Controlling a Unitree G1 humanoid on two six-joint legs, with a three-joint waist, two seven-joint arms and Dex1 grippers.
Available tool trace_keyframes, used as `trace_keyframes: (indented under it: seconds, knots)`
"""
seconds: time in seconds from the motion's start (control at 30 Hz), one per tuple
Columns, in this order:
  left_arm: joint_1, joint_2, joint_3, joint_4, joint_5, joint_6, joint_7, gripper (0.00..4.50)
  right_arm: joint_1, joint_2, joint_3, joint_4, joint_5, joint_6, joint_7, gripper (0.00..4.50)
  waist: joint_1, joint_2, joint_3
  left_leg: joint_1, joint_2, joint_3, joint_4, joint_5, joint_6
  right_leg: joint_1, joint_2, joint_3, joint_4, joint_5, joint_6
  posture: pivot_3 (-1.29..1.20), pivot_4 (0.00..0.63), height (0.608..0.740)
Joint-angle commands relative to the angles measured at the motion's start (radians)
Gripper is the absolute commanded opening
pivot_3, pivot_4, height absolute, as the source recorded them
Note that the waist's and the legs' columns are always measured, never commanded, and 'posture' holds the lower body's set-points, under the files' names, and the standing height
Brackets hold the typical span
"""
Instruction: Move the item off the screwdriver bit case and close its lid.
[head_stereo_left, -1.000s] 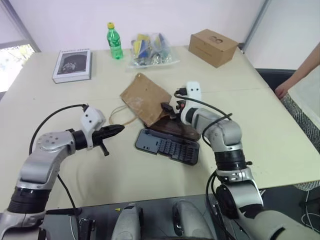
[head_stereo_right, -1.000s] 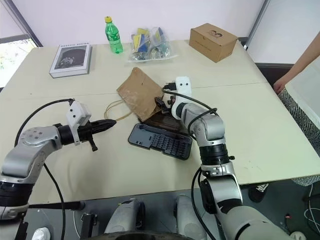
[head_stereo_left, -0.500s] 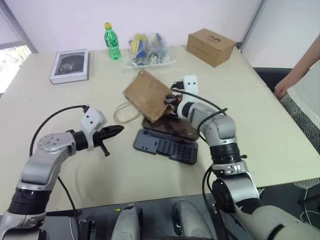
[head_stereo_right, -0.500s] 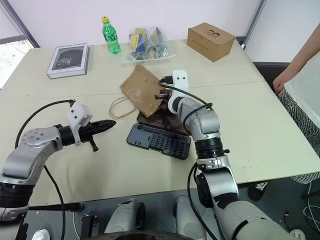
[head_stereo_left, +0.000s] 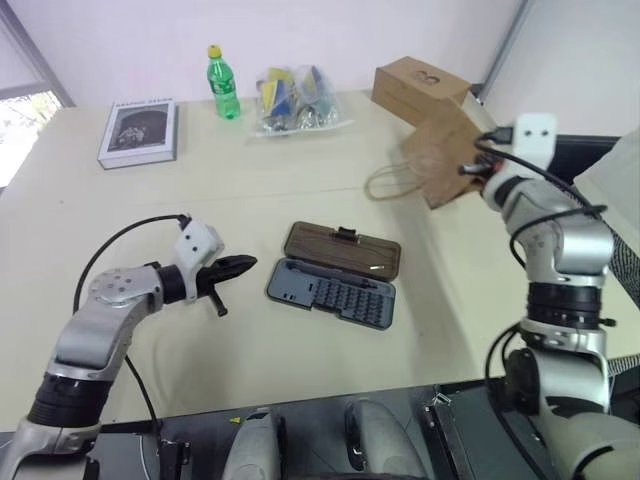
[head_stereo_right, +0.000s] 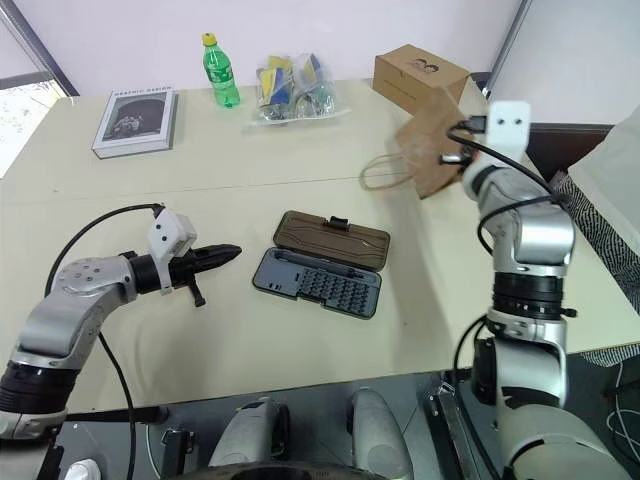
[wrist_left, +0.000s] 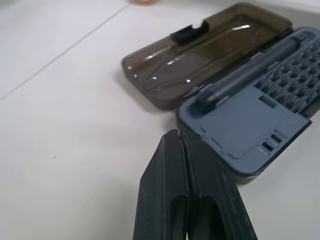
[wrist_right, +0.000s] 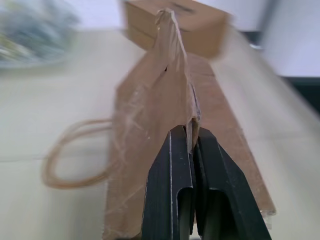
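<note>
The item, a flat brown paper bag (head_stereo_left: 440, 150) with loop handles, hangs above the table's far right, pinched at its edge by my shut right gripper (wrist_right: 190, 137). The screwdriver bit case lies open mid-table, nothing on it: the blue-grey tray (head_stereo_left: 335, 290) with rows of bits is nearer me. The smoky brown lid (head_stereo_left: 342, 248) lies flat behind it, latch tab at its far edge. My left gripper (head_stereo_left: 245, 265) is shut and empty, hovering just left of the case and pointing at it. In the left wrist view its tips (wrist_left: 177, 137) stop short of the tray's corner (wrist_left: 235, 125).
Along the table's far side stand a grey-covered book (head_stereo_left: 138, 131), a green bottle (head_stereo_left: 220, 82), a clear bag of colourful packets (head_stereo_left: 298, 100) and a brown cardboard box (head_stereo_left: 420, 88) just behind the hanging bag. The table's right edge lies near my right arm.
My right gripper shut on the paper bag, then swung right and upward with it, lifting it off the lid. The lid now lies uncovered. My left gripper has stayed put.
</note>
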Motion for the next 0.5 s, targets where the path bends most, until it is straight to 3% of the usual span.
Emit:
trace_keyframes:
  seconds: [0.03,0.13,0.23,0.47,0.5]
  knots:
    - [-0.023,-0.002,0.0,-0.004,0.011,-0.024,-0.006,0.0,0.015,-0.007,-0.023,0.065,-0.013,-0.067,0.005,0.06,-0.004,0.0,0.0,0.0,0.0,0.001,0.0,0.0,0.0,0.0,0.0,0.001,0.0,0.0,0.0,0.0,0.15,0.74]
    - [-0.026,-0.005,0.001,-0.001,0.015,-0.024,-0.007,0.0,0.046,0.004,-0.02,0.097,-0.026,-0.094,0.001,0.06,-0.005,0.001,0.0,0.001,0.0,0.001,0.0,0.0,0.0,0.0,0.002,0.001,0.0,0.0,0.0,0.0,0.15,0.74]
    - [-0.025,-0.004,0.002,-0.006,0.017,-0.019,-0.007,0.0,0.06,0.008,-0.028,0.091,-0.024,-0.105,0.006,0.92,-0.001,0.001,0.0,0.001,0.0,0.0,0.0,0.0,0.0,0.0,0.002,0.001,0.0,0.0,0.0,0.0,0.15,0.74]
    - [-0.019,0.002,0.013,-0.009,0.016,-0.016,-0.015,0.0,0.11,-0.067,0.003,-0.047,-0.036,-0.068,0.077,4.31,0.003,0.001,0.001,0.0,0.0,0.0,0.0,0.0,0.0,0.0,0.001,0.001,0.0,0.0,0.0,0.0,0.15,0.74]
    - [-0.019,0.004,0.015,-0.008,0.016,-0.018,-0.017,0.0,0.126,-0.092,-0.005,-0.098,-0.031,-0.036,0.091,4.46,0.003,0.001,0.001,0.0,0.0,0.0,0.0,0.0,0.0,0.0,0.001,0.001,0.0,0.0,0.0,0.0,0.15,0.74]
